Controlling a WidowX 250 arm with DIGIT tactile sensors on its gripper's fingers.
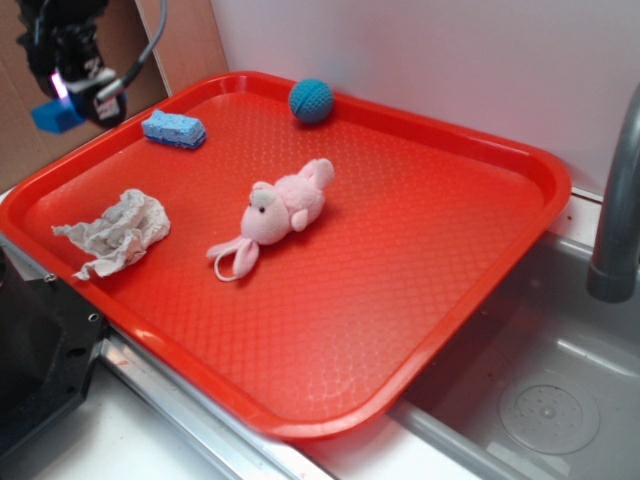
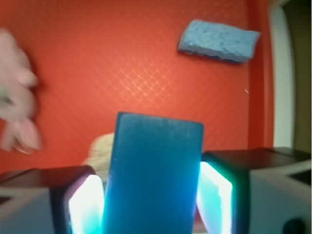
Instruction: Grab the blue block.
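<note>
From my wrist camera the gripper (image 2: 151, 200) has its jaws closed on the blue block (image 2: 153, 170), which stands between the lit pads (image 2: 85, 204), so I judge the grab done. The exterior view shows it held up in the air at ten o'clock, off the red tray (image 1: 480, 300), likely to clear the rim. Below lie the crumpled cloth (image 1: 118, 232) at nine o'clock, the pink plush (image 1: 280, 212) mid-tray, the sponge (image 1: 174, 129) at eleven, and farthest, the teal ball (image 1: 311, 101) at twelve.
</note>
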